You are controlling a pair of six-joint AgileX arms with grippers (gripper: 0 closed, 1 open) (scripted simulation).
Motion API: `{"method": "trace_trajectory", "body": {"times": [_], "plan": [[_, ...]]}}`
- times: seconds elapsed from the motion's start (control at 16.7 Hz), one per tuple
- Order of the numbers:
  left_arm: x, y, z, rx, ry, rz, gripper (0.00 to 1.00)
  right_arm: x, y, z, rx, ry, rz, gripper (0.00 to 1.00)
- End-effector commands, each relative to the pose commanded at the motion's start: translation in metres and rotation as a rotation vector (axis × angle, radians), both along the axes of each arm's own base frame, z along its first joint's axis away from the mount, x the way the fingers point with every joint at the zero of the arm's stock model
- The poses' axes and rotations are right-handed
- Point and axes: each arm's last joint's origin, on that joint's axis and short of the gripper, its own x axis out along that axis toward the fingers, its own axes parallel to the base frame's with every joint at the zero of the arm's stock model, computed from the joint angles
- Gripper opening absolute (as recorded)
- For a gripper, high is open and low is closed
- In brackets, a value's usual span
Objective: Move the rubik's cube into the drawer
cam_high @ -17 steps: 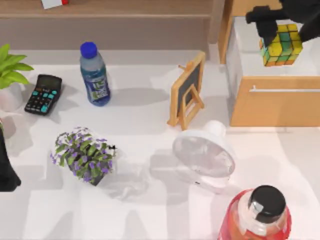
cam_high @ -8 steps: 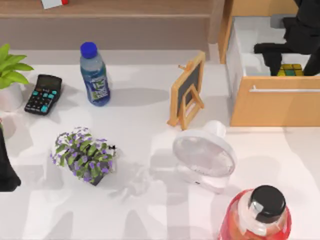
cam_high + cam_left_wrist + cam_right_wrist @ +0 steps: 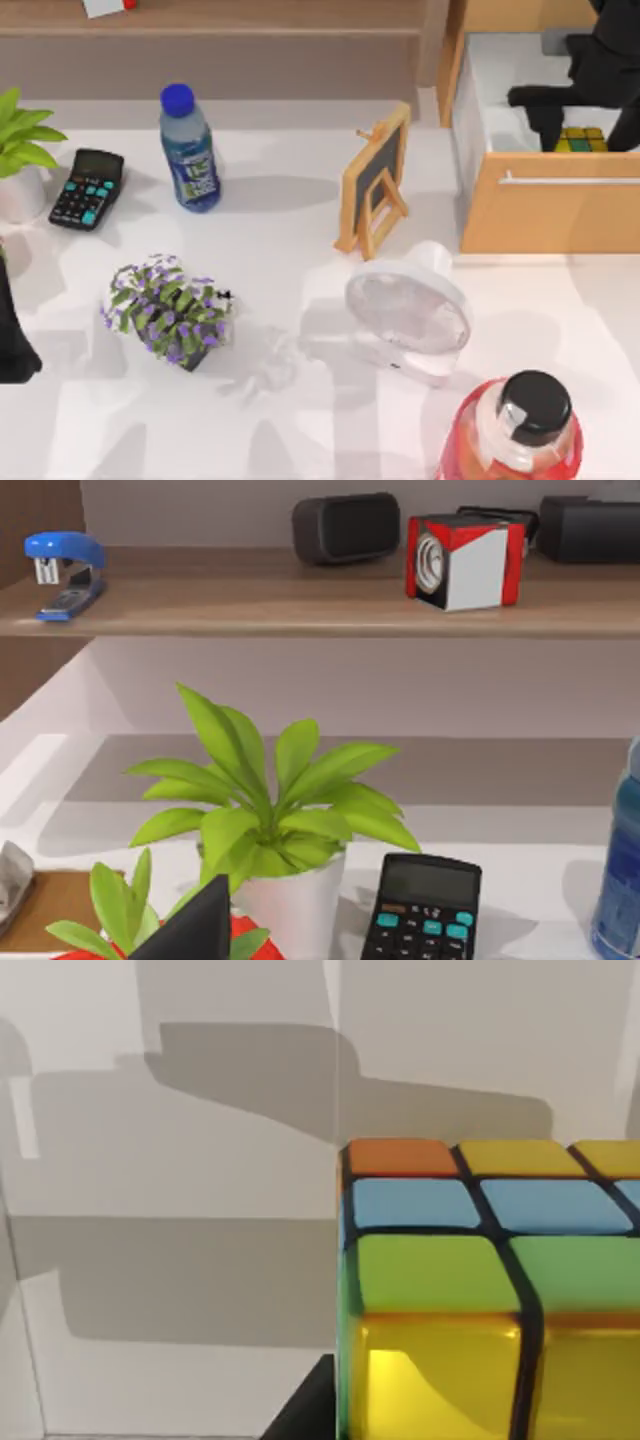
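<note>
The rubik's cube (image 3: 581, 140) sits low inside the open drawer (image 3: 550, 215) at the table's back right, its yellow and green squares peeking out above the front panel with the silver handle (image 3: 565, 180). My right gripper (image 3: 580, 122) reaches down into the drawer and is shut on the cube, with one dark finger (image 3: 546, 118) against the cube's left side. In the right wrist view the cube (image 3: 480, 1290) looms close in front of the drawer's white wall (image 3: 180, 1160). My left gripper (image 3: 12, 340) is parked at the table's left edge.
On the table stand a water bottle (image 3: 188, 150), a calculator (image 3: 88, 188), a small easel chalkboard (image 3: 375, 180), a white fan (image 3: 408, 310), purple flowers (image 3: 168, 310), a red bottle (image 3: 520, 430) and a green plant (image 3: 20, 140). A brown shelf (image 3: 220, 20) runs along the back.
A second ago my right gripper held the cube above the drawer; it has lowered the cube inside. In the last half second nothing has visibly moved.
</note>
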Motion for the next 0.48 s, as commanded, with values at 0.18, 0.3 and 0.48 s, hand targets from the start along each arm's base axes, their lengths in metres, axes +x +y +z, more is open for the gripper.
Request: {"method": "trace_trajectory", "body": {"times": [0.18, 0.3, 0.48], "plan": [[0.0000, 0.0000, 0.0000, 0.000, 0.000, 0.000, 1.00, 0.0000, 0.0000, 0.0000, 0.000, 0.000, 0.000, 0.60], [0.0000, 0.0000, 0.0000, 0.000, 0.000, 0.000, 1.00, 0.0000, 0.0000, 0.0000, 0.000, 0.000, 0.000, 0.75], [0.0000, 0.0000, 0.0000, 0.000, 0.000, 0.000, 1.00, 0.0000, 0.0000, 0.0000, 0.000, 0.000, 0.000, 0.98]]}}
